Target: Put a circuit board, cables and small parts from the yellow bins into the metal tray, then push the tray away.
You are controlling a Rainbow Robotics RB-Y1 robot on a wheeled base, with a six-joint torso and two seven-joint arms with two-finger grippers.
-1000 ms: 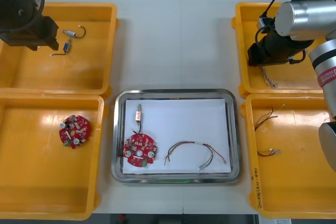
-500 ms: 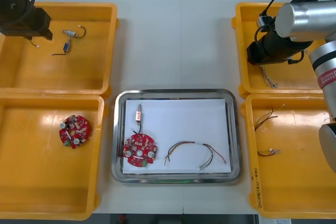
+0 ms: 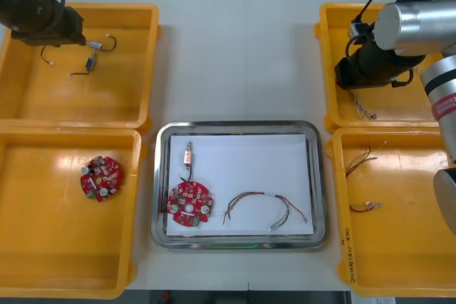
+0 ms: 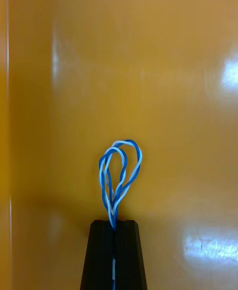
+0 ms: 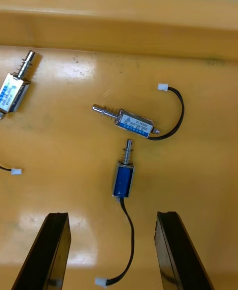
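Small metal parts (image 5: 135,123) on thin black leads lie on the floor of the far left yellow bin (image 3: 71,97). The left gripper (image 5: 111,215) hovers over them, its fingers spread wide with nothing gripped; a blue part sits just ahead of the gap. In the near left bin (image 3: 57,247) rests a round red circuit board (image 3: 101,177). The metal tray (image 3: 239,125), white inside, stands between the bins and holds a second board (image 3: 189,204), a small part (image 3: 189,155) just beyond it, and a curved cable of thin coloured wires (image 3: 260,194) beside them. Over the far right bin (image 3: 399,108), the right gripper (image 4: 114,225) is clenched on a twisted blue and white cable (image 4: 119,171), whose loop sticks out past the fingertips. Thin cables (image 3: 365,206) lie in the near right bin (image 3: 399,247).
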